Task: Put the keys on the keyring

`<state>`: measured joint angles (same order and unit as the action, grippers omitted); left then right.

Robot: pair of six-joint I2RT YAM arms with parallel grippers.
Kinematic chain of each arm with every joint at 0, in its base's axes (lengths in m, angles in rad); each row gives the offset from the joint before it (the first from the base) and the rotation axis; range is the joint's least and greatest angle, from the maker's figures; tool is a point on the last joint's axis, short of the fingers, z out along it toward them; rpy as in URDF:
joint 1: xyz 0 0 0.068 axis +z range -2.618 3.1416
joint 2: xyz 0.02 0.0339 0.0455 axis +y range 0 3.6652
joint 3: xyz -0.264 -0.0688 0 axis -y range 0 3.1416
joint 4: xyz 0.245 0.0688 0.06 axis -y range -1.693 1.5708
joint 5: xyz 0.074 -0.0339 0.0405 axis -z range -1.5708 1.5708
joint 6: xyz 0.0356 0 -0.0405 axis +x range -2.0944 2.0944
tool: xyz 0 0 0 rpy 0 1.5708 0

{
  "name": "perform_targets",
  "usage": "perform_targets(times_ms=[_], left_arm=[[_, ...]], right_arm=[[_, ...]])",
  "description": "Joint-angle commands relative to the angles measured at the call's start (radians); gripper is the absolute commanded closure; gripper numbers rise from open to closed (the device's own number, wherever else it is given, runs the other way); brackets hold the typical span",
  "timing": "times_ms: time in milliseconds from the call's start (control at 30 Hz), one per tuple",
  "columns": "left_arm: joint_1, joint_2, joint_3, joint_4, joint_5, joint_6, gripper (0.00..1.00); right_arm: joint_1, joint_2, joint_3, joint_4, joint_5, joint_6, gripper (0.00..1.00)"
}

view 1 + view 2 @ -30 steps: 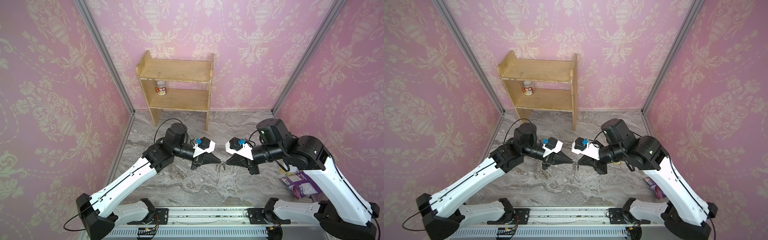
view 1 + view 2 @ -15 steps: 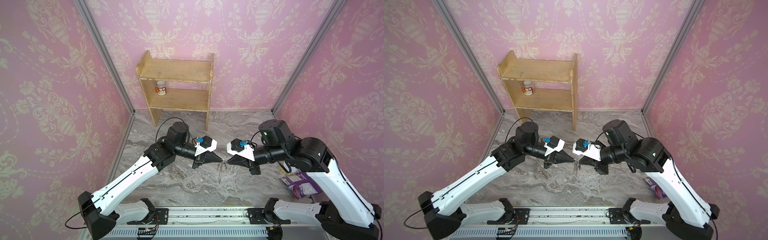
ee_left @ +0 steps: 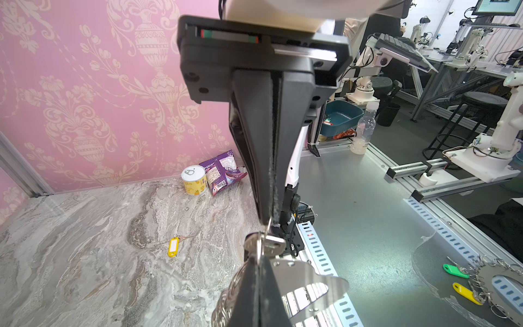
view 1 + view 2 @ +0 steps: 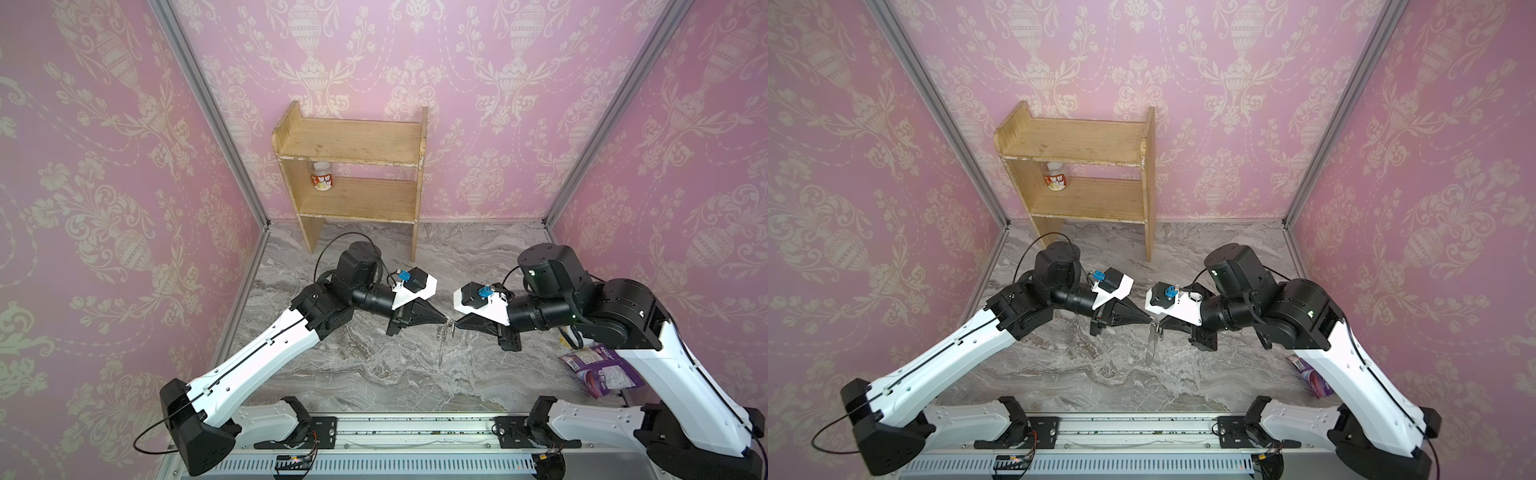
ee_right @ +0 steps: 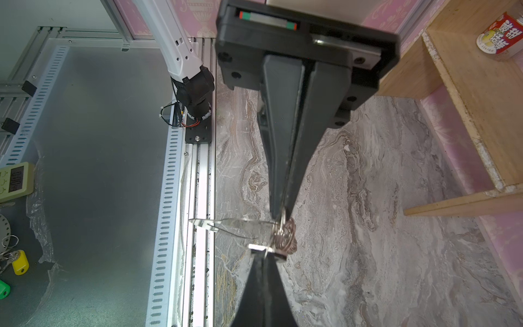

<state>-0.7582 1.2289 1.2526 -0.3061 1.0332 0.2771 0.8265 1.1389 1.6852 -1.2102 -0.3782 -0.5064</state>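
Left hand (image 4: pixel 445 320) above middle of counter (image 4: pixel 374 374), fully closed, tips pinching one wire ring of keyring. Right hand (image 4: pixel 458 324) tip to tip with it, also clamped tight, nipping small silver key. Shiny plate hangs below both tips, clear of counter. Yellow key tag (image 3: pixel 173 247) lies flat on counter toward right side, near can (image 3: pixel 194 180) and purple packet (image 4: pixel 598 370).
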Motion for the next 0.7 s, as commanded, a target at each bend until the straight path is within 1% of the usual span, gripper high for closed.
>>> perform_targets(times_ms=[0,333,667], left_arm=[[-0.002,0.010,0.041,0.016,-0.039,-0.035,1.00],[-0.003,0.026,0.053,0.024,-0.051,-0.056,1.00],[0.000,-0.002,0.020,0.188,-0.018,-0.161,1.00]], right_arm=[[0.028,-0.016,-0.023,-0.002,0.015,-0.021,1.00],[0.069,-0.019,-0.042,0.003,0.093,-0.023,1.00],[0.074,-0.040,-0.099,0.044,0.131,-0.017,1.00]])
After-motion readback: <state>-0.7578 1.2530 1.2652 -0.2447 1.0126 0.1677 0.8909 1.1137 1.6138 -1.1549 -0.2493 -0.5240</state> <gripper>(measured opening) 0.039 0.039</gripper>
